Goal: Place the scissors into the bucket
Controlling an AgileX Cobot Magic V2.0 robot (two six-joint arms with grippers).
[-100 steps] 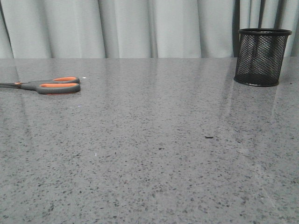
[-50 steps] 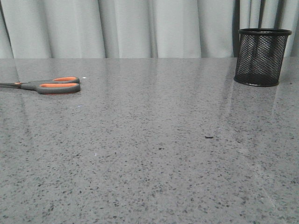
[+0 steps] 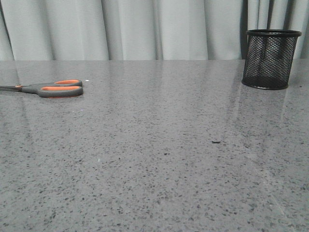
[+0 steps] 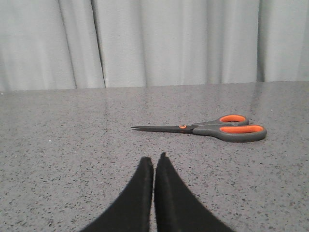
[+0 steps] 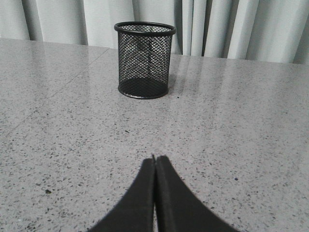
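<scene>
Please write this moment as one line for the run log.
scissors: flat on table, far left | bucket: upright, far right, empty | left gripper: shut, short of scissors | right gripper: shut, facing bucket

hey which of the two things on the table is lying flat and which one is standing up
The scissors lie flat at the table's left, blades closed. The black mesh bucket stands upright at the far right, mouth up.

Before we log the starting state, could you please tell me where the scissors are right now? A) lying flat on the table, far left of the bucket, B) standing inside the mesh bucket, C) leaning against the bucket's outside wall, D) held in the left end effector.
A: the scissors lie flat on the table, far left of the empty mesh bucket, and the shut left end effector holds nothing.
</scene>
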